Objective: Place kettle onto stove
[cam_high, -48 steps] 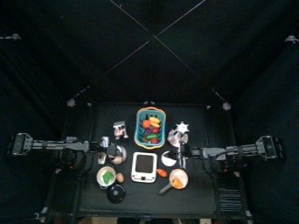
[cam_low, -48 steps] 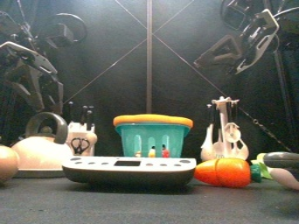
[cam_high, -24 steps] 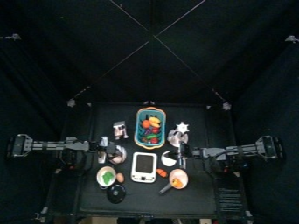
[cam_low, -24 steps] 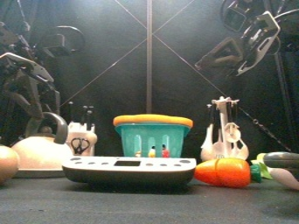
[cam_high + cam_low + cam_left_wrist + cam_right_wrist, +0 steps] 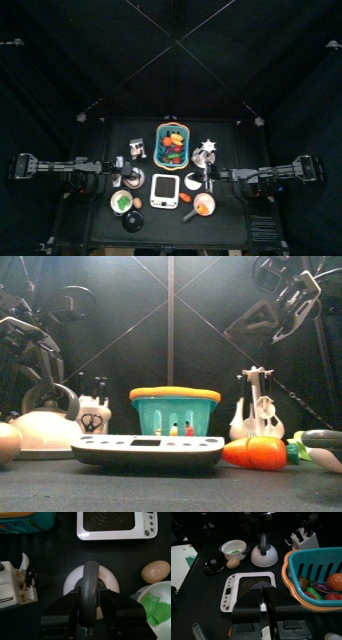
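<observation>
STEP: approach, you hover the left tool (image 5: 89, 596) spread above the arched handle of the small round silvery-grey kettle (image 5: 92, 583) | KETTLE: on the counter (image 5: 60, 549), beside the flat white stove (image 5: 117, 525) | RIGHT: tool (image 5: 268, 592) pressed together, raised | NEXT: lower, pinch handle

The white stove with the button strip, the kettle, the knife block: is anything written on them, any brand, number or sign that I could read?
No readable text in any view.
Stove: small round buttons along its white strip, and faint marks on that strip in the right wrist view; too blurred to read.
Kettle: plain, no label visible.
Knife block: no writing to be made out.
Basket of toy food: plain, no label visible.
</observation>
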`<state>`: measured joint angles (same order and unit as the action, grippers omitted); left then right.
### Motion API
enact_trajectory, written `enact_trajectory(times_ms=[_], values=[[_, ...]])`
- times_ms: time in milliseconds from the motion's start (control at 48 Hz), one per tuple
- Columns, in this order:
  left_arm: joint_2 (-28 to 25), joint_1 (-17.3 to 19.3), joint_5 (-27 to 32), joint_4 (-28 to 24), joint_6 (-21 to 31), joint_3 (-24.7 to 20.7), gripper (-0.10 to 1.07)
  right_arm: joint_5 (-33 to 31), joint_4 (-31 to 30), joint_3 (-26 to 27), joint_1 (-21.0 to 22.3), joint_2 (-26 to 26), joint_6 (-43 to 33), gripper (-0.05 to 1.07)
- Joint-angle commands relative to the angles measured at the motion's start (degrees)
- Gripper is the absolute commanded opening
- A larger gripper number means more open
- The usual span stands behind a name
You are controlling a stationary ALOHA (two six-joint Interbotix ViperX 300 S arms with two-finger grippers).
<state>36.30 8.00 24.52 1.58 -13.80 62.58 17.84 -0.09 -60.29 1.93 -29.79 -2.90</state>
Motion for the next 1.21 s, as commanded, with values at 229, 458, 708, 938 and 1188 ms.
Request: enact_trajectory(times_ms=[229, 458, 708, 938, 1188], values=[[0.09, 0.0, -0.18, 0.09, 0.0, -2.02, 0.64, 0.18, 0.09, 0.62, 0.09, -0.26, 0.0, 0.02], [1.58, -0.18, 0.26, 0.62, 0.09, -4.13, 0.64, 0.09, 0.09, 0.44, 0.18, -0.26, 0.0, 0.02], [1.67, -0.44, 1.41, 5.01, 0.0, -7.47, 0.64, 0.0, 0.09, 0.35, 0.09, -0.26, 0.0, 0.02], [1.58, -3.25, 0.26, 8.53, 0.0, -10.72, 0.64, 0.0, 0.09, 0.35, 0.09, -0.26, 0.0, 0.02], [-0.7, -7.65, -5.45, 8.61, 0.0, -13.1, 0.65, -0.09, 0.18, 0.26, 0.09, -0.53, 0.0, 0.02]])
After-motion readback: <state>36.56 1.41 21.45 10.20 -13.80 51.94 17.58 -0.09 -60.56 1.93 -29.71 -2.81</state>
